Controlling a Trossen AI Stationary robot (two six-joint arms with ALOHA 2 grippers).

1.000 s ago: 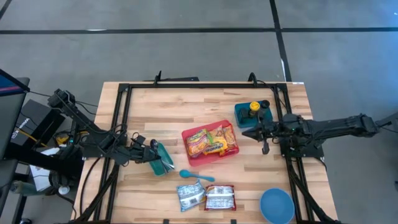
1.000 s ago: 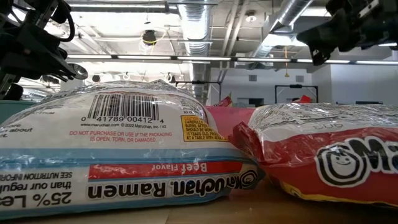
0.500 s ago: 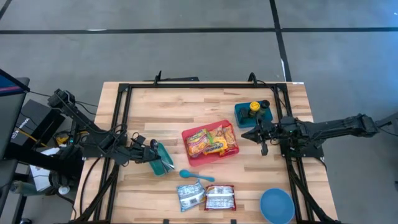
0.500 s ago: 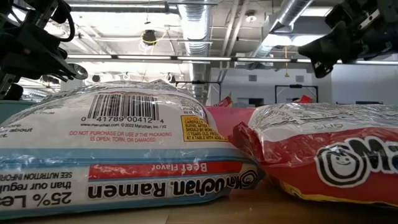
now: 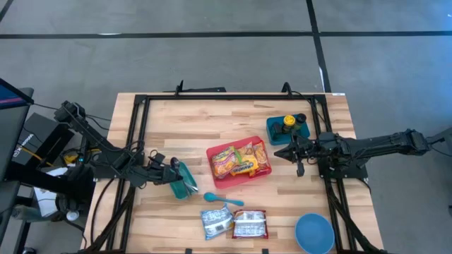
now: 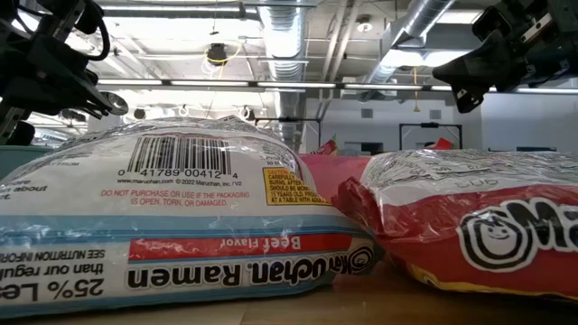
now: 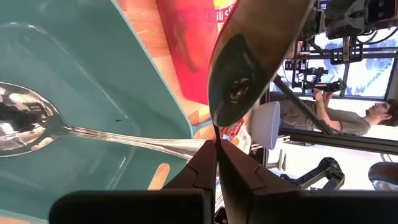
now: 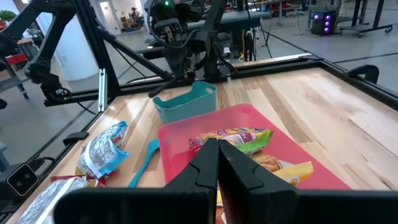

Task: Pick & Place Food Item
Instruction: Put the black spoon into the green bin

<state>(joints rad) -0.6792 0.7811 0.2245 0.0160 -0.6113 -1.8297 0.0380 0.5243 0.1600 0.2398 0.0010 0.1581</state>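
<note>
- Ramen packs [image 5: 241, 161] lie in the red tray [image 5: 216, 153] at the middle of the table [image 5: 212, 120]; in the right wrist view the tray [image 8: 186, 134] holds a green-topped pack and a yellow one.
- Two more ramen packets lie flat near the front edge, side by side: a blue one [image 5: 215, 221] and a red one [image 5: 249, 224]. The low view looks straight at them, blue [image 6: 181, 217] on the left, red [image 6: 470, 226] on the right.
- A blue spoon [image 5: 222, 200] lies on the wood between the tray and those two packets.
- Left gripper [image 5: 176, 171] sits at the teal bin [image 5: 186, 180], left of the tray, its fingers together. Its wrist view shows a metal spoon [image 7: 37, 124] lying inside the bin [image 7: 93, 62], the handle running toward the closed fingertips; whether they pinch it I cannot tell.
- Right gripper [image 5: 280, 152] hovers just beside the tray's right edge, fingers closed on nothing, above the table.
- Behind the right gripper, a teal container [image 5: 277, 128] holds a yellow item [image 5: 289, 121] and a dark one.
- A blue bowl [image 5: 314, 233] stands at the front right corner.
- A person [image 7: 329, 118] shows in the room beyond the table, in the left wrist view.
</note>
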